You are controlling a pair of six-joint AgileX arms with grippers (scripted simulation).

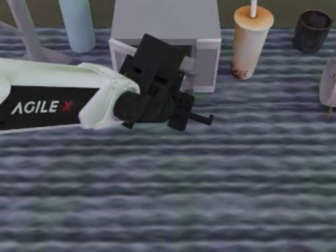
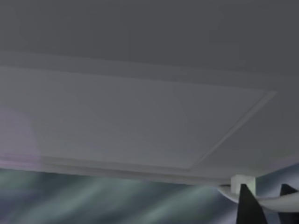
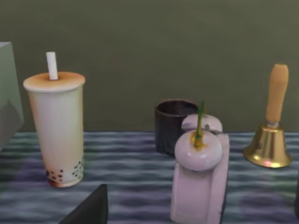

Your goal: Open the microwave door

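The light-grey microwave [image 1: 165,21] stands at the back middle of the table. Its door [image 2: 131,116] fills the left wrist view, window panel up close, and stands partly open. The pale handle bar [image 2: 275,201] runs along the door's edge. My left gripper [image 2: 267,201] reaches in from the left and its black body [image 1: 157,71] covers most of the door front. Its two dark fingertips [image 2: 247,207] sit close together on either side of the handle bar. My right gripper [image 3: 194,210] is out of the top view, off to the right, open and holding nothing.
A tall orange-beige cup with straw [image 1: 252,42] stands just right of the microwave, then a dark cup [image 1: 312,30] and a pink holder with a ball [image 1: 329,86]. A brass bell [image 3: 270,135] stands farther right. A pale blue cylinder [image 1: 77,23] and a white stand [image 1: 26,31] are back left.
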